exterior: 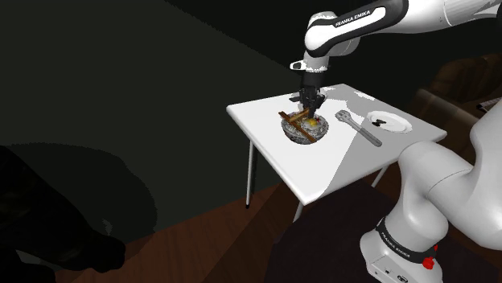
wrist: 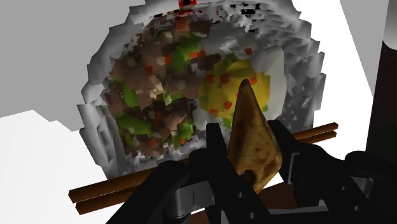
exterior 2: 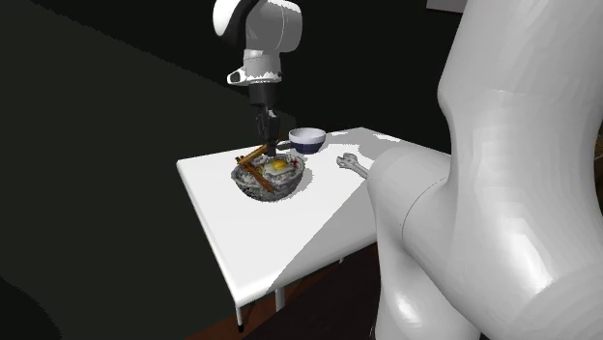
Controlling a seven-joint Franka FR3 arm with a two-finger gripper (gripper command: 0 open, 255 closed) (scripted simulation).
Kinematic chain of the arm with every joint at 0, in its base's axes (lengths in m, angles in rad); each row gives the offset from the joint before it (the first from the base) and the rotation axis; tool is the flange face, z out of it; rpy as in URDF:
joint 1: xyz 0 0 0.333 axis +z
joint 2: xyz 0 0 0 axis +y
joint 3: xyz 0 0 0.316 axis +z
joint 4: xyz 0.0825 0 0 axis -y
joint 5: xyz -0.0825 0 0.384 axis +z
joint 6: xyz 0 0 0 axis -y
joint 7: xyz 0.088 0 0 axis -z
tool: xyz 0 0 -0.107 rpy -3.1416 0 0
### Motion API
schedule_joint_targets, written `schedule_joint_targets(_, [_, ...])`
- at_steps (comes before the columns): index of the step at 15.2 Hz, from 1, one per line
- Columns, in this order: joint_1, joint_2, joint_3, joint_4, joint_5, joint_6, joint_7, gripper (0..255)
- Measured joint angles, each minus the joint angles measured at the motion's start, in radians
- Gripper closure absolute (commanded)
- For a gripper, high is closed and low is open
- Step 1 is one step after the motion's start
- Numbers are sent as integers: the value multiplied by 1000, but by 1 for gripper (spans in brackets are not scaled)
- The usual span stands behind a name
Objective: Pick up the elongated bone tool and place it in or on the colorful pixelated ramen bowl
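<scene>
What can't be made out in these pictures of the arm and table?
- Wrist view: the bone tool's rear end, buried in the pincer that clasps it.
- Wrist view: part of the ramen bowl's rim, covered by the pincer.
- Second exterior view: one end of the grey tool, hidden behind the white arm.
- Shoulder view: whether the bone tool touches the bowl's filling; too small to tell.

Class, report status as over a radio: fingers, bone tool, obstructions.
Fingers shut on bone tool. Tool held above ramen bowl, not yet released. Chopsticks lie across bowl beneath it.
</scene>
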Motion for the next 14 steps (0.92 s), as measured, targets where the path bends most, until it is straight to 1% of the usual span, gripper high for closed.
schedule_joint_targets(2, [0, 0, 0, 0, 0, 0, 0, 255])
schedule_joint_targets(3, [0, 0, 0, 0, 0, 0, 0, 0])
schedule_joint_targets(9, [0, 0, 0, 0, 0, 0, 0, 0])
schedule_joint_targets(14, [0, -8, 12, 108, -2, -111, 3, 0])
